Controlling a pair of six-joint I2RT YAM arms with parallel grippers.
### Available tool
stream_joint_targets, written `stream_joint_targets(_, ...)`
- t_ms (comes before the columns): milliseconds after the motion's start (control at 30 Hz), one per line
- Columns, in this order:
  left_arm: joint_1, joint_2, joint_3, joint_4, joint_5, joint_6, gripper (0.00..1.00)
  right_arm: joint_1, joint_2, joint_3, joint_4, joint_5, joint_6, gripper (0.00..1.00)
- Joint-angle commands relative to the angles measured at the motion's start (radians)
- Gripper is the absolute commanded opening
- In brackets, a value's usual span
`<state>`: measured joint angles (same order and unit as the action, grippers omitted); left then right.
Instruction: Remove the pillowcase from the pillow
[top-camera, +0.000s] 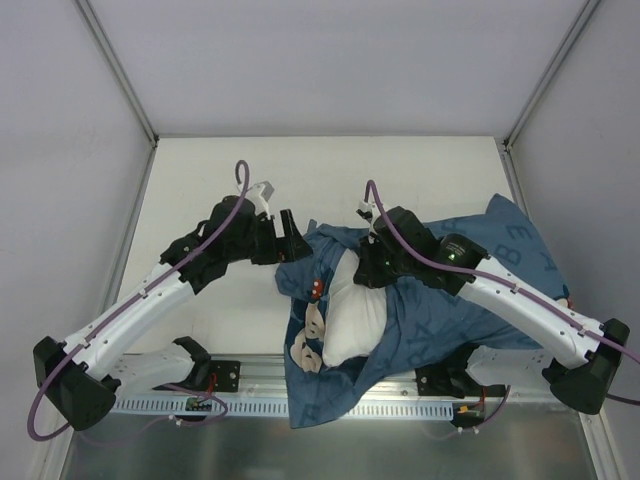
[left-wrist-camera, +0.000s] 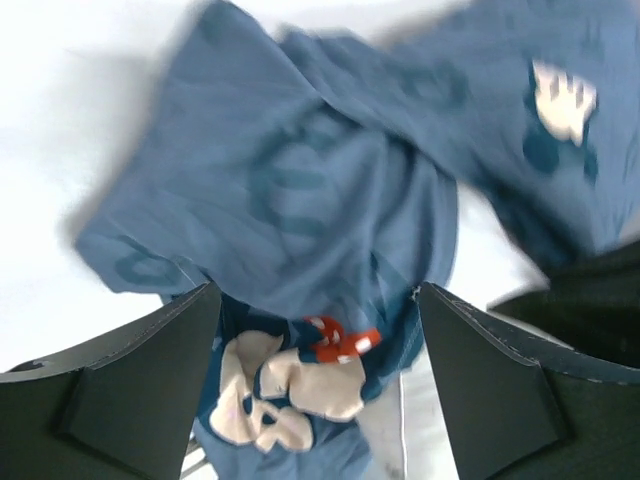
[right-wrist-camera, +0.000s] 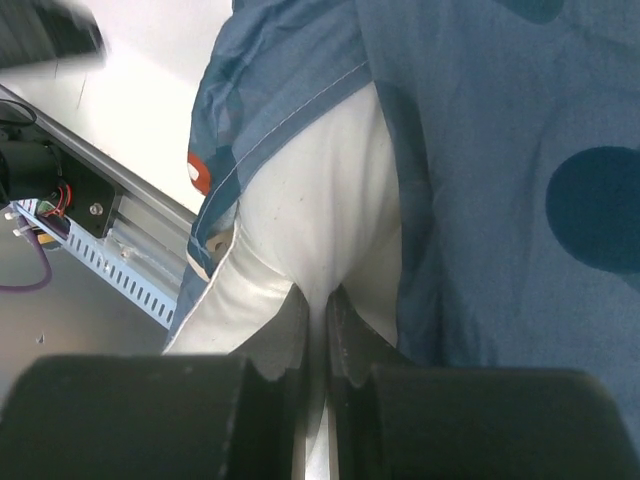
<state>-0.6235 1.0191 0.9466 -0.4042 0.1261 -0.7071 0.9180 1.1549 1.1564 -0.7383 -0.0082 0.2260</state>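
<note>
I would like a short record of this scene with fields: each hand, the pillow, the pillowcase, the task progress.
left hand: open, over the bunched pillowcase, gripping nothing
right hand: shut, pinching white fabric of the pillow
pillow: partly bare, the rest inside the pillowcase
pillowcase: crumpled on the table
progress: removal not finished

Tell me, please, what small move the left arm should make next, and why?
Probably lower the open left gripper and close it on the bunched pillowcase edge beneath it: the right gripper is shut on the exposed white pillow, so it can anchor a pull.
</note>
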Motion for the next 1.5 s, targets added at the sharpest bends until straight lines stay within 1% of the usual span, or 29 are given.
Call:
stream_joint_targets(0,-0.070,0.035,0.037,-0.025,0.116,0.162,0.82,-0.004,-0.029,0.045,0.014,0.026,-0.022,0.01)
stream_joint_targets(167,-0.166,0.082,0.050,-0.025,0.201,0.205,0.83,-0.004,-0.011,0.078,0.005,0.039,-0.036,0.01)
stream_joint_targets(233,-0.214,0.127,0.060,-0.025,0.192,0.204,0.83,-0.002,0.000,0.091,0.005,0.033,-0.040,0.01)
stream_joint_targets(267,-0.232,0.160,0.067,-0.025,0.184,0.196,0.82,-0.004,0.005,0.104,0.005,0.027,-0.043,0.01)
stream_joint_targets(333,-0.240,0.185,0.075,-0.025,0.141,0.186,0.79,-0.004,0.009,0.115,0.004,0.019,-0.048,0.01)
stream_joint_targets(367,-0.240,0.199,0.077,-0.025,0.117,0.173,0.74,-0.002,0.008,0.126,0.002,0.019,-0.054,0.01)
stream_joint_targets(400,-0.240,0.205,0.080,-0.025,0.095,0.170,0.70,-0.004,0.006,0.129,0.001,0.019,-0.054,0.01)
stream_joint_targets(433,-0.240,0.210,0.089,-0.022,0.051,0.167,0.64,-0.004,0.002,0.131,0.001,-0.021,-0.056,0.01)
stream_joint_targets(467,-0.239,0.222,0.095,-0.022,0.029,0.160,0.51,-0.004,-0.001,0.134,-0.004,-0.027,-0.065,0.01)
stream_joint_targets(567,-0.223,0.234,0.119,-0.022,-0.023,0.152,0.27,-0.002,-0.004,0.137,-0.015,-0.049,-0.085,0.01)
stream_joint_targets(600,-0.210,0.231,0.123,-0.022,-0.020,0.147,0.16,-0.002,-0.007,0.135,-0.025,-0.055,-0.102,0.01)
stream_joint_targets(633,-0.171,0.227,0.121,-0.022,-0.016,0.137,0.11,-0.002,-0.015,0.132,-0.030,-0.065,-0.109,0.01)
stream_joint_targets(667,-0.148,0.211,0.118,-0.021,-0.002,0.133,0.09,-0.001,-0.023,0.128,-0.035,-0.075,-0.119,0.01)
stream_joint_targets(700,-0.096,0.205,0.116,-0.019,0.007,0.132,0.04,-0.002,-0.030,0.117,-0.038,-0.087,-0.135,0.01)
stream_joint_targets(733,-0.072,0.200,0.116,-0.016,0.018,0.132,0.01,-0.002,-0.040,0.112,-0.038,-0.111,-0.142,0.01)
stream_joint_targets(833,0.010,0.228,0.138,-0.013,0.062,0.152,0.00,0.002,-0.107,0.091,-0.032,-0.163,-0.169,0.01)
stream_joint_targets(900,0.036,0.262,0.173,-0.016,0.096,0.164,0.00,0.005,-0.138,0.080,-0.027,-0.199,-0.183,0.01)
stream_joint_targets(1067,0.103,0.377,0.236,-0.015,0.129,0.152,0.00,0.007,-0.224,0.089,-0.026,-0.265,-0.208,0.01)
stream_joint_targets(1200,0.152,0.412,0.299,-0.012,0.150,0.121,0.00,0.009,-0.247,0.114,-0.081,-0.340,-0.252,0.01)
stream_joint_targets(1333,0.186,0.444,0.372,-0.012,0.165,0.112,0.00,0.013,-0.244,0.106,-0.154,-0.358,-0.281,0.01)
stream_joint_targets(1467,0.205,0.502,0.423,-0.012,0.165,0.095,0.00,0.021,-0.270,0.082,-0.121,-0.441,-0.294,0.01)
